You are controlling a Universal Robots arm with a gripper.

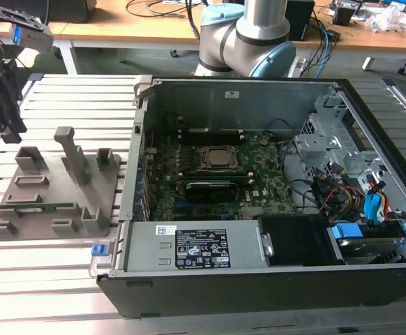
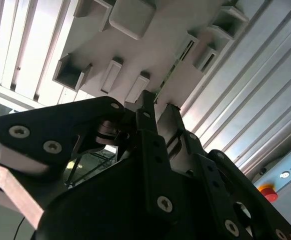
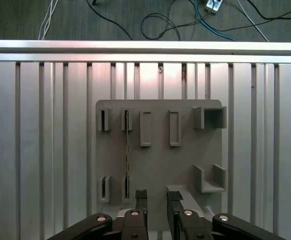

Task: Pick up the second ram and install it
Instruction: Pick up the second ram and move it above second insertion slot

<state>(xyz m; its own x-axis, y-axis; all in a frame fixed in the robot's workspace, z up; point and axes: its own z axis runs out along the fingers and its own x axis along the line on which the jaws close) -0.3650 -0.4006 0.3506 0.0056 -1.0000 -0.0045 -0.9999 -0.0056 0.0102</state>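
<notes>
The second ram [image 1: 55, 207] is a thin green stick standing on edge in a slot pair of the grey fixture plate [image 1: 56, 178], at the exterior view's left. In the first wrist view the ram [image 3: 127, 155] runs as a narrow line between two slots of the plate [image 3: 158, 160]. It appears as a thin green edge [image 2: 169, 75] in the second wrist view. My gripper [image 1: 9, 129] hangs above the plate's far left side, apart from it. Its black fingers [image 3: 141, 200] stand open with nothing between them, and the gripper [image 3: 157, 200] sits a little to one side of the ram. The fingertips [image 2: 145, 107] hover over the plate.
An open computer case [image 1: 259, 91] lies at the exterior view's right, with the green motherboard [image 1: 189, 195], its CPU socket [image 1: 218, 158], cables and a drive bay inside. The plate carries several upright grey posts [image 1: 70, 150]. Everything rests on a slatted aluminium table [image 1: 63, 98].
</notes>
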